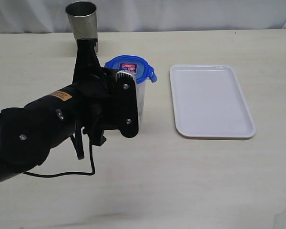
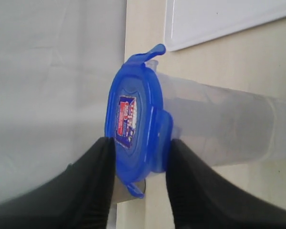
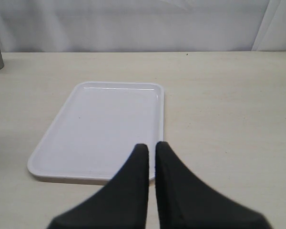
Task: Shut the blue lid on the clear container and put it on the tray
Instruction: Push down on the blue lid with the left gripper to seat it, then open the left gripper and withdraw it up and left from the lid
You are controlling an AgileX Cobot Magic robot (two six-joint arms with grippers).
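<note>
The blue lid (image 1: 130, 67) sits on top of the clear container (image 1: 142, 98), which stands upright on the table left of the tray (image 1: 212, 100). One snap tab sticks out toward the tray. In the left wrist view my left gripper (image 2: 141, 141) straddles the rim of the lid (image 2: 133, 124): one finger over its stickered top, the other beside a folded-down tab on the container (image 2: 219, 129). The jaws stand apart. My right gripper (image 3: 151, 145) is shut and empty, hovering in front of the tray (image 3: 100, 124); the exterior view does not show it.
A grey steel cup (image 1: 82, 19) stands at the back of the table, just behind the left arm. The arm's black body (image 1: 62, 119) and its cable hide the table left of the container. A pale curtain closes off the back.
</note>
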